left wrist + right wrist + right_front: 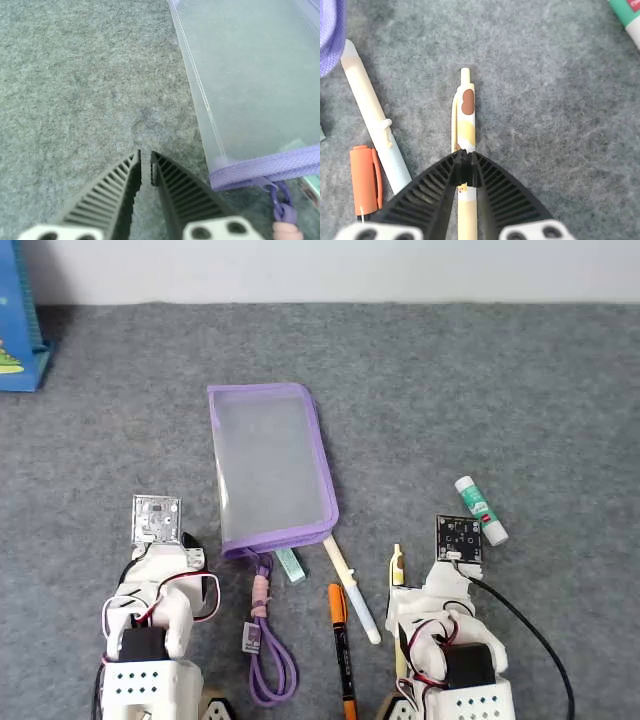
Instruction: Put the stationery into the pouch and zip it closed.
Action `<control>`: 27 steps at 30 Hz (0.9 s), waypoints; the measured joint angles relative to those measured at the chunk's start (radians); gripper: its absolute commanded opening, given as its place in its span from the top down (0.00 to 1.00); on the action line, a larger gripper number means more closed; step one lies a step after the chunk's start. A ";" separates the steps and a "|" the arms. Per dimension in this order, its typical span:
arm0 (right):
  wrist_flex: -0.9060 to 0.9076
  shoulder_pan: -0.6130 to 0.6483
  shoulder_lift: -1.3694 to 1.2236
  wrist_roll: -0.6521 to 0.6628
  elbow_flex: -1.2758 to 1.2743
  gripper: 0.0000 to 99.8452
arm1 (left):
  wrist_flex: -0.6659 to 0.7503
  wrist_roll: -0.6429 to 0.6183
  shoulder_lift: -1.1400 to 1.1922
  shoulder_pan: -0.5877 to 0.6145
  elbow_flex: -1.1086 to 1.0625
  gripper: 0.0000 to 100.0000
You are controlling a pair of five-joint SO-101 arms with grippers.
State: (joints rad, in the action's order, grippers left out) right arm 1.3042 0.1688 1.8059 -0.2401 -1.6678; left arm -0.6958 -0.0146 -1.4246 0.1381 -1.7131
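Left hand hung nearly closed and empty over the surface beside the pouch. Right hand was closed, tips meeting above the cream pen.

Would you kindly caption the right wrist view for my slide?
Right gripper, shut, above a cream pen; white pen and orange marker alongside.

Surfaces: mostly matt, over soft ground.
Grey table covering is felt-like with a rough nap. Flat translucent pouch: frosted smooth plastic, purple woven cloth edging. Cream pen: glossy plastic. Right gripper fingers: matt black ribbed plastic.
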 measured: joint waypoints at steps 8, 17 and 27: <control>0.000 0.000 0.000 0.000 0.000 0.99 | 0.000 -0.006 0.000 -0.032 0.000 0.96; 0.000 0.000 0.000 0.000 0.000 0.99 | 0.000 0.000 0.000 -0.207 0.000 0.96; 0.000 0.000 0.000 0.000 0.000 0.99 | 0.000 0.000 0.000 -0.216 0.000 0.96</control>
State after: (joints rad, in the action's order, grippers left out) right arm 1.3042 0.1688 1.8059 -0.2401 -1.6678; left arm -0.6958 -0.0146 -1.4246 -0.0783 -1.7131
